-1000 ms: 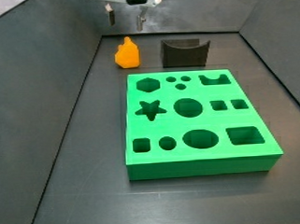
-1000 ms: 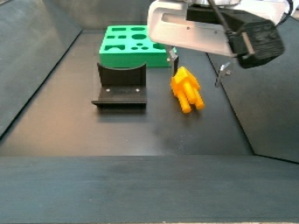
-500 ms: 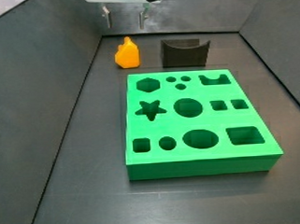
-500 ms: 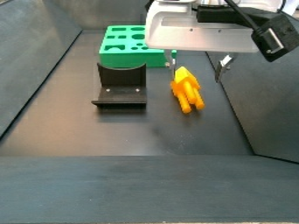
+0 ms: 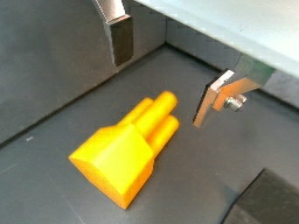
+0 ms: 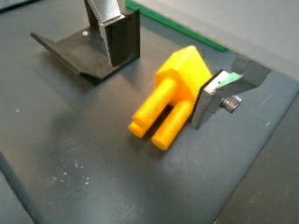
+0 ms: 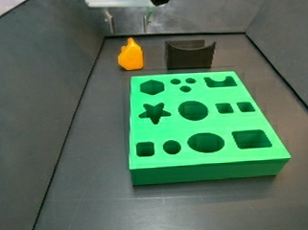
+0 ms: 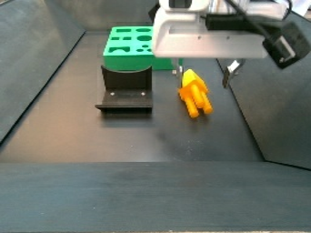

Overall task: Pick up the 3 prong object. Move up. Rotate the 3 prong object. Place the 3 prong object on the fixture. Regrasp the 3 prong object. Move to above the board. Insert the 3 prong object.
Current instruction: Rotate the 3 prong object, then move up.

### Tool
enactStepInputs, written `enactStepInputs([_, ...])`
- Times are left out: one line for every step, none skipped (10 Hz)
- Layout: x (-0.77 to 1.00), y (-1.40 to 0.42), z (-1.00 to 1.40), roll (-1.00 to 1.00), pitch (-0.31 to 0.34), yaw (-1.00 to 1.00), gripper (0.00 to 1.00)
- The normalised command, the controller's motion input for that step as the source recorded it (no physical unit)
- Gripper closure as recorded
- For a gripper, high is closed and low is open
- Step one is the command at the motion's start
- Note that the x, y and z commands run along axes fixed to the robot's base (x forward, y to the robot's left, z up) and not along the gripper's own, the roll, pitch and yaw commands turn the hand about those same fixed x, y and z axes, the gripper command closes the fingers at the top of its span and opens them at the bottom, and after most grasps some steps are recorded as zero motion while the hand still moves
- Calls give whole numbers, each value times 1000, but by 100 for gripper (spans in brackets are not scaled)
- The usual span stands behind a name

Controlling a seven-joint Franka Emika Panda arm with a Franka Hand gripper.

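My gripper point(image 6: 162, 54) hangs with its jaws spread wide above the 3 prong object point(image 6: 170, 95), one finger point(image 6: 117, 39) on each side and neither touching it. I see the orange piece lying flat on the dark floor point(image 8: 134, 136), just beside the fixture point(image 8: 124, 88). In a side view only the bottom of the wrist housing shows at the frame's upper edge, and the fingers hang below it, above the 3 prong object point(image 7: 131, 55). The board point(image 7: 199, 123) lies near the fixture point(image 7: 189, 54); in the other side view the housing covers part of the board point(image 8: 131, 46)
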Motion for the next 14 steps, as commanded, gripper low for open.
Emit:
enactStepInputs([21,15,-1000,32,-17,-31,0])
enactStepInputs([31,19,-1000,56,-12,-29,0])
enactStepInputs([45,24,-1000,76,-8,-23,0])
enactStepInputs([46,22,-899,89,-6,-18,0])
enactStepInputs([43,19,-793,104,-10,-16,0])
enactStepInputs([41,18,-694,117,-12,-12,0])
enactStepInputs([39,15,-600,129,-13,-10,0])
enactStepInputs([39,12,-511,141,-18,-8,0])
enactStepInputs([35,9,-402,153,-19,-2,0])
enactStepInputs([36,6,-320,163,-20,1,0])
enactStepInputs([35,4,-268,169,-19,1,0])
enactStepInputs([0,0,0,0,0,0,100])
enactStepInputs([0,0,833,0,0,0,100])
enactStepInputs([-13,-5,811,-5,10,1,100])
